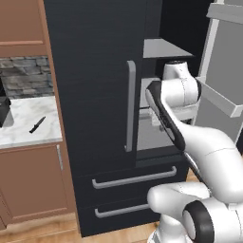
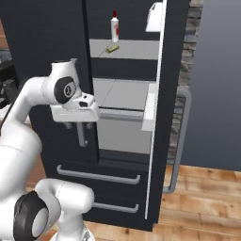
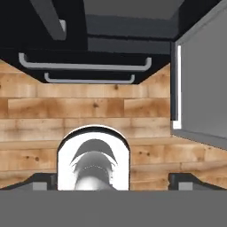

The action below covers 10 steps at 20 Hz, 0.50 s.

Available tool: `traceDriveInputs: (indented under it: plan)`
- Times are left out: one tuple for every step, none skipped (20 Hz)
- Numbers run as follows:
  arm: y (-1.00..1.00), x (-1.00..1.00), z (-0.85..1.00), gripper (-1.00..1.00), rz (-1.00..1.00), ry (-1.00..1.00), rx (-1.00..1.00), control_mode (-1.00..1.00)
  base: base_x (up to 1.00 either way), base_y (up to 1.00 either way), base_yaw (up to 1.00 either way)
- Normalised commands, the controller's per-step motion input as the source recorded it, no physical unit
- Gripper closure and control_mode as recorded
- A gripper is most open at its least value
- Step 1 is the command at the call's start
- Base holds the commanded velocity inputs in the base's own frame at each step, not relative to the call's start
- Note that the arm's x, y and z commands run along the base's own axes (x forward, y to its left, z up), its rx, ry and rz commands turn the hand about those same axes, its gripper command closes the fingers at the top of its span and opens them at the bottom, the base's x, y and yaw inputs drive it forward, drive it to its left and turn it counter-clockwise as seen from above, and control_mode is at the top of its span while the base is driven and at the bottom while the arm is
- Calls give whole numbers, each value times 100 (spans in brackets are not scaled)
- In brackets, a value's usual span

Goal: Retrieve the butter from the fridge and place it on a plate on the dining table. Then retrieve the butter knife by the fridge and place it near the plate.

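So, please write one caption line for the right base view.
Open gripper hangs before the open fridge; the butter lies on an upper shelf.

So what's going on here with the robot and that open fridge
The robot arm is in front of the fridge, whose right door is swung open. Its tool is open, empty and pointing down at the floor, level with the lower shelf. The butter lies on an upper shelf beside a white bottle, untouched. The butter knife lies on the marble counter left of the fridge. Nothing has been picked up yet.
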Motion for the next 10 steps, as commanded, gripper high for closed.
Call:
traceDriveInputs:
  plan:
    - [52,19,0,-100,-15,-47,43,-100,0,0,0]
    - [54,5,0,-100,-15,-63,32,-100,0,0,0]
    - [64,0,0,-100,-13,-72,20,-100,0,0,0]
    - [53,4,0,-100,-14,-62,12,-100,0,0,0]
    - [47,6,19,-100,-7,-53,7,-100,0,0,0]
    - [36,5,48,-100,-7,-44,0,-100,0,0,0]
    - [33,6,51,-100,-7,-43,-2,-100,0,0,0]
    - [39,13,44,-100,-5,-37,-5,-100,0,0,0]
    - [41,21,39,-100,-5,-33,-6,-100,0,0,0]
    - [36,32,40,-100,-4,-31,-4,-100,0,0,0]
